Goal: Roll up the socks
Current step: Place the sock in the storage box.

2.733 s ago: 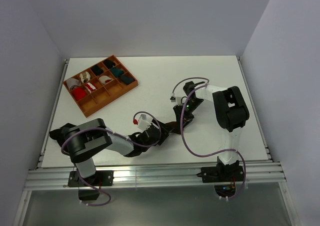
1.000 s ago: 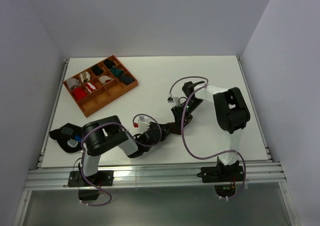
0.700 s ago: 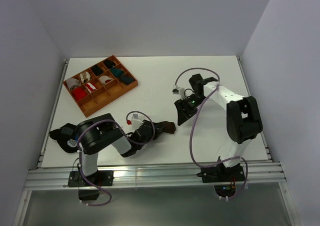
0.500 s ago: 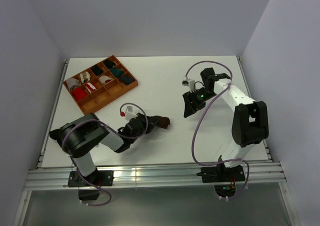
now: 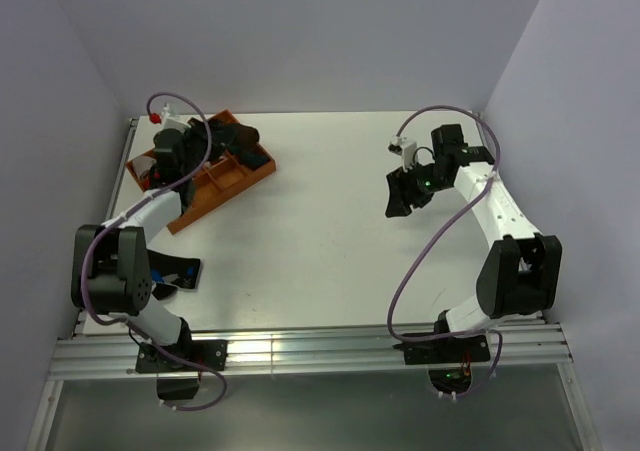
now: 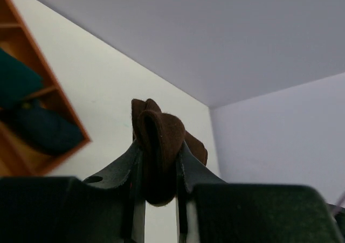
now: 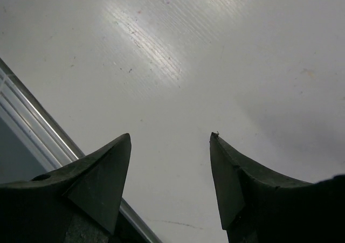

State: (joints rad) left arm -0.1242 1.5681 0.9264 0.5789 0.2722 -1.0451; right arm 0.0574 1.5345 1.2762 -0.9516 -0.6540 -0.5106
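The socks (image 6: 159, 140) are a dark brown rolled bundle pinched between my left gripper's (image 6: 159, 152) two fingers, which are shut on it. From the top view the socks (image 5: 241, 134) hang over the far right corner of the orange compartment tray (image 5: 190, 207), with the left gripper (image 5: 226, 139) reaching in from the tray's left. No pale cuff shows. My right gripper (image 5: 402, 195) hovers over the bare table at centre right. In its wrist view the right gripper (image 7: 170, 138) stands open with nothing between its fingers.
The tray's wooden rim (image 6: 56, 100) shows in the left wrist view, with a teal bundle (image 6: 16, 78) and a dark bundle (image 6: 46, 131) in compartments. Red and white bundles (image 5: 158, 183) lie in its left cells in the top view. The table's metal rail (image 7: 32, 124) lies below the right gripper.
The right gripper opened, let go of the socks and drew back to the right. The left arm swung the socks from the table's front middle up to the tray.
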